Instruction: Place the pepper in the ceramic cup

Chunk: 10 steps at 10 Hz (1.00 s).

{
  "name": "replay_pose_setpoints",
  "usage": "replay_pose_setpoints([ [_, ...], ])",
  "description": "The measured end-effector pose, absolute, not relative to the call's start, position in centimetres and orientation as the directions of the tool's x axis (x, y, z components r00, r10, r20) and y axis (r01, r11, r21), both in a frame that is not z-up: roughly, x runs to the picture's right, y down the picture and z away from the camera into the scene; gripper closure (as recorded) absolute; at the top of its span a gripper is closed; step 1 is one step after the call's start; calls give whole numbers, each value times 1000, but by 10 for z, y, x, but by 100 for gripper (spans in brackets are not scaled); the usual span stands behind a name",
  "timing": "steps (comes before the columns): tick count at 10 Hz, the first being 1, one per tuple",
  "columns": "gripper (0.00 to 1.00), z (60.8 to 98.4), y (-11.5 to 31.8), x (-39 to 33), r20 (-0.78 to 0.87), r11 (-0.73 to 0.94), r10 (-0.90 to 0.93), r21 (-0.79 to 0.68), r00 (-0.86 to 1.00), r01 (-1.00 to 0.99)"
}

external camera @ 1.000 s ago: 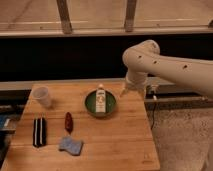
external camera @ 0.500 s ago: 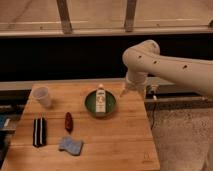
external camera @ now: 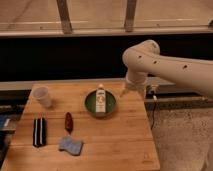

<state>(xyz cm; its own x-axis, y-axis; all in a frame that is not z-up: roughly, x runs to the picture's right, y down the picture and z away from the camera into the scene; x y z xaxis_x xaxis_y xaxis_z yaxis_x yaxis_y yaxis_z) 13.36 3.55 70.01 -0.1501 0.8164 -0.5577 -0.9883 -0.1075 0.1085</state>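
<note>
The pepper [external camera: 68, 121] is a small dark red chili lying on the wooden table [external camera: 120, 142], left of centre. The ceramic cup [external camera: 42, 96] is pale and tapered and stands upright near the table's far left corner. The gripper [external camera: 123, 92] hangs from the white arm over the table's far right side, just right of the green bowl [external camera: 101, 104], well away from the pepper and the cup.
A white bottle with a green label [external camera: 101, 101] lies in the green bowl. A black-and-white striped block [external camera: 39, 131] lies at the left and a blue sponge [external camera: 70, 145] in front of the pepper. The table's right edge drops to grey floor.
</note>
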Motion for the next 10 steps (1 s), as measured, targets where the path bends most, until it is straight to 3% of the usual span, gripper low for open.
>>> replay_pose_setpoints([
  [4,35,699,26,125,-537,-98,834,83,-127,-992],
  [10,35,708,-3,12,-508,6,860,-71,42,-997],
])
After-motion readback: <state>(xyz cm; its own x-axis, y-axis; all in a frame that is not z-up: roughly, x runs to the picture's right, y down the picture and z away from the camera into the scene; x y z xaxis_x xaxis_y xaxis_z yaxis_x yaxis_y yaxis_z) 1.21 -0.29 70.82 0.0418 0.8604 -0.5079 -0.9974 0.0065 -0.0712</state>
